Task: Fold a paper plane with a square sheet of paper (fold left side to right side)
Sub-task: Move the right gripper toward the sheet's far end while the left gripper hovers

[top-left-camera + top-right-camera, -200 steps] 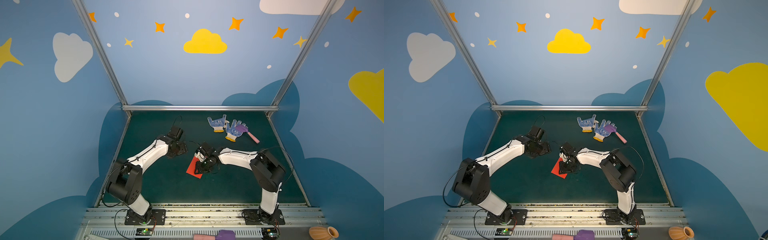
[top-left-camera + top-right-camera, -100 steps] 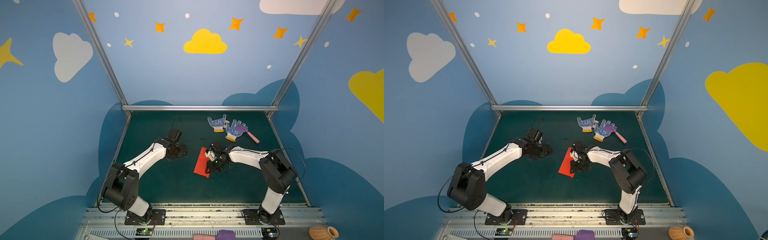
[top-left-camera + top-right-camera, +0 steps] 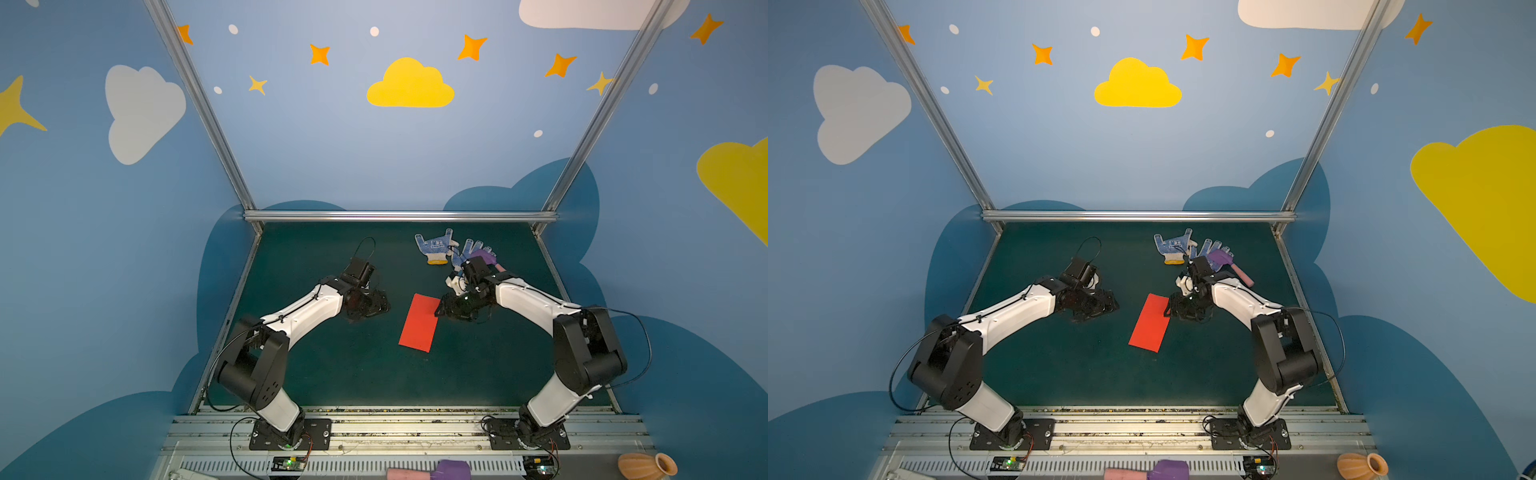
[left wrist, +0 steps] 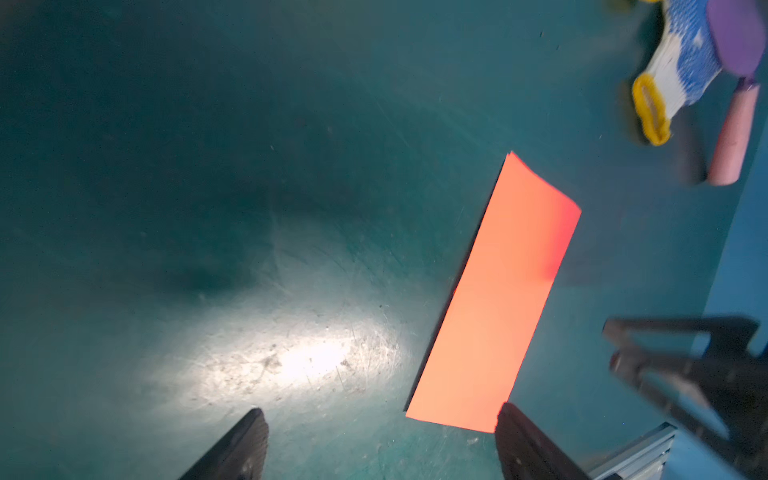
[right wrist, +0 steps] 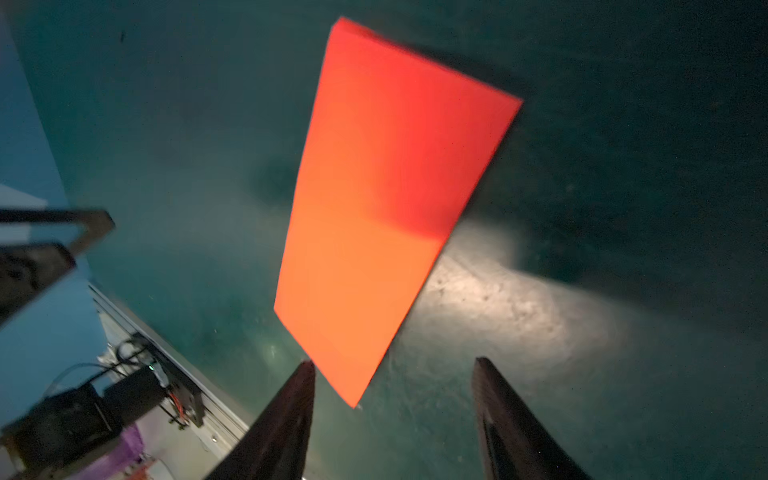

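Paper: the red sheet [image 3: 419, 323] lies flat on the green worktop [image 3: 332, 374] as a narrow rectangle, apparently doubled over once. It sits between the two sets of jaws, nearer the right jaws.
Right jaws: spread apart, gripping nothing. In the right wrist view one corner of the sheet [image 5: 382, 199] lies in the gap between the fingertips, just beside one fingertip [image 5: 305, 374].
Left jaws: spread wide, gripping nothing. The sheet lies ahead of them and to one side. In both top views a strip of bare worktop separates them from it.
Step (judged): first fold laid down; crease not confirmed as pressed.
Risk 1: upper layer lifts. Cause: nothing pins the sheet, and a soft crease springs back.
Risk 2: sheet skids or rotates. Cause: a fingertip this close to the corner catches the edge; thin paper probably slides easily here.
Risk 3: crooked plane. Cause: in the left wrist view the sheet [image 4: 494, 299] appears slightly offset between layers at the end farthest from the jaws; later folds would inherit this.
Risk 4: snagging the gloves [image 3: 434, 249] or toy shovel [image 3: 1225, 259] behind the right jaws. Cause: a wide backward swing.
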`<state>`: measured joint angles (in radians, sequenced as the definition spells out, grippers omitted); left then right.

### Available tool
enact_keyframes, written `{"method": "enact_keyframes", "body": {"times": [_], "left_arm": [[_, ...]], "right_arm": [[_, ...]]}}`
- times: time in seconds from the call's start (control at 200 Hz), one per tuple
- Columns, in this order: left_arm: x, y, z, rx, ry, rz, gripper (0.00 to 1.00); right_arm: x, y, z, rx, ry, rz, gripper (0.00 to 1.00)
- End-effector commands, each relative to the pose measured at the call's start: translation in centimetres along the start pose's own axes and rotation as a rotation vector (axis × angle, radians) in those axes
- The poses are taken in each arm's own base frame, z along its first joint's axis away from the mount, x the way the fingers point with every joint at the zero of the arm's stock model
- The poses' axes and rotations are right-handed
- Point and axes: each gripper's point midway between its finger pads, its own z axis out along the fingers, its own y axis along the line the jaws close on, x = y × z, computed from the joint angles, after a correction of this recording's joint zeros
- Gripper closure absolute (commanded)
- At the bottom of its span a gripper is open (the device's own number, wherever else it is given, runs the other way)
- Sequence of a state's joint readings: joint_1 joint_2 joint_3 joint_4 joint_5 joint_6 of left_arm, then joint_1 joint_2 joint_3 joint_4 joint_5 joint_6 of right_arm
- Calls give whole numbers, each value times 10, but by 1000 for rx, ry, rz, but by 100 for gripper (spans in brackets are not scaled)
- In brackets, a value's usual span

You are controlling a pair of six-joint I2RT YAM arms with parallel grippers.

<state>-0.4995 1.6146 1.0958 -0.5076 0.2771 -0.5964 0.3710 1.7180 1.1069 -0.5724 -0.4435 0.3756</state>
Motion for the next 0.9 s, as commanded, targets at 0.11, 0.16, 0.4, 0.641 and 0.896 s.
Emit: {"method": "enact_keyframes", "body": {"times": [0.11, 0.16, 0.4, 0.641, 0.896], "left_arm": [[9, -3, 3, 7, 8, 15, 13], [11, -3, 3, 5, 13, 17, 13], [13, -4, 3, 4, 13, 19, 13], [14, -8, 2, 8, 12, 23, 13], [15, -10, 1, 6, 9, 24, 13]], "right_arm": [[-37, 7, 8, -126, 10, 59, 40], [-43, 6, 11, -134, 25, 46, 41], [-48, -1, 37, -156, 158, 16, 54], [-47, 2, 61, -155, 205, -2, 62], [-45, 46, 78, -179, 253, -109, 66]]}}
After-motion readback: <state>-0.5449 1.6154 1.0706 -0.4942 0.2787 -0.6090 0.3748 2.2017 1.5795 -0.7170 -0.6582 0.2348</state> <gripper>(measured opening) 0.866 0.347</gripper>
